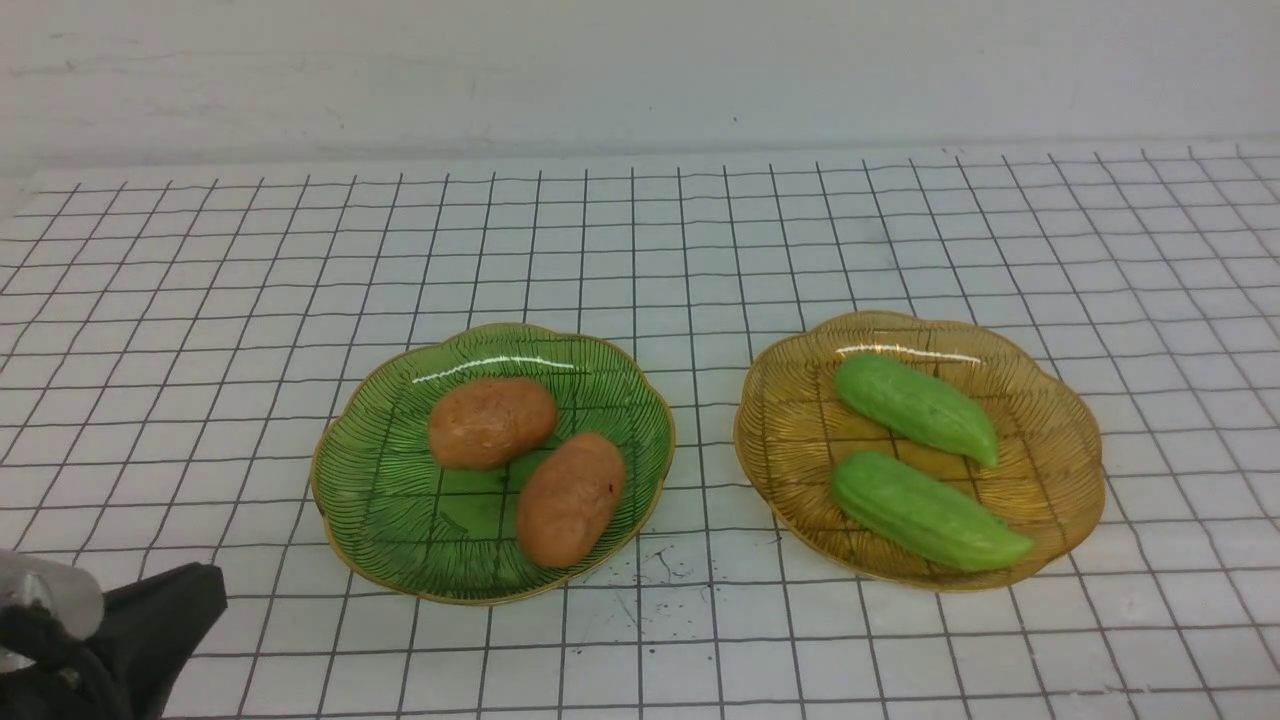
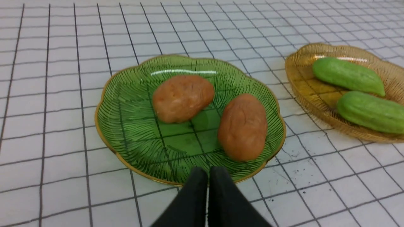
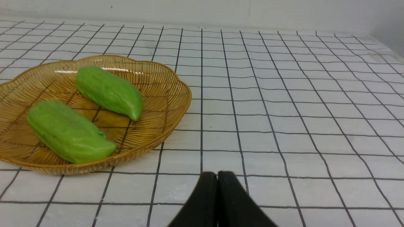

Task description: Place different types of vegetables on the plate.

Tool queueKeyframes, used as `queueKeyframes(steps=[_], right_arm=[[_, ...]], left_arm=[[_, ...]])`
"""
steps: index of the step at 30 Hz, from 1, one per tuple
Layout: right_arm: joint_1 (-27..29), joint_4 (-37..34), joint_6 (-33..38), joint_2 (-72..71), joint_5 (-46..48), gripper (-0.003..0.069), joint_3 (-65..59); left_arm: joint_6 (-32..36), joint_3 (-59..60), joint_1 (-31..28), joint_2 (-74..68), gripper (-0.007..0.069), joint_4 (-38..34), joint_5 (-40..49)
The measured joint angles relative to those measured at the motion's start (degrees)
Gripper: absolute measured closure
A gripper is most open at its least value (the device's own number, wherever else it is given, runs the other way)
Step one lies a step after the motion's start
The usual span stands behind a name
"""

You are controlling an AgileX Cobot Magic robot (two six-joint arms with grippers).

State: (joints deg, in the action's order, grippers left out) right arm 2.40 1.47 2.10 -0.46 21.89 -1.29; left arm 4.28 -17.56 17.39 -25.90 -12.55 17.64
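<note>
Green plate (image 1: 380, 500) w/ 2 potatoes (image 1: 491, 422), amber plate (image 1: 790, 430) w/ 2 cucumbers (image 1: 915, 405)

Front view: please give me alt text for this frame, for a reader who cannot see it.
Two plates sit side by side on a gridded white table: a green plate holding two orange-brown potatoes, and an amber plate holding two green cucumbers.

white counter (image 1: 640, 250) covered in a black grid of squares, lines a bit wobbly; plain pale wall (image 1: 640, 70) running along the back edge; some small dark specks and scuffs (image 1: 650, 575) on the surface near the front, middle-ish
</note>
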Motion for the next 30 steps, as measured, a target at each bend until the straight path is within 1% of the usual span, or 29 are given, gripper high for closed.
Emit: queueKeyframes(steps=[7,10,12,16,21,24,30], right_arm=[[0.0,0.0,0.0,0.0,0.0,0.0674,0.0],[0.0,0.0,0.0,0.0,0.0,0.0674,0.0],[0.0,0.0,0.0,0.0,0.0,0.0674,0.0],[0.0,0.0,0.0,0.0,0.0,0.0674,0.0],[0.0,0.0,0.0,0.0,0.0,0.0674,0.0],[0.0,0.0,-0.17,0.0,0.0,0.0674,0.0],[0.0,0.0,-0.34,0.0,0.0,0.0674,0.0]], left_arm=[[0.35,0.23,0.0,0.3,0.0632,1.85,2.14],[0.35,0.67,-0.22,4.47,0.0632,4.9,3.57],[0.35,2.72,-2.11,9.61,0.0632,6.22,3.52],[0.35,8.63,-8.22,18.17,0.0632,6.61,2.34],[0.3,16.96,-14.54,25.57,0.0632,6.68,-0.02],[-0.18,19.06,-15.99,26.45,0.0632,6.8,0.17],[-0.24,19.12,-15.1,26.51,0.0632,6.98,3.64]])
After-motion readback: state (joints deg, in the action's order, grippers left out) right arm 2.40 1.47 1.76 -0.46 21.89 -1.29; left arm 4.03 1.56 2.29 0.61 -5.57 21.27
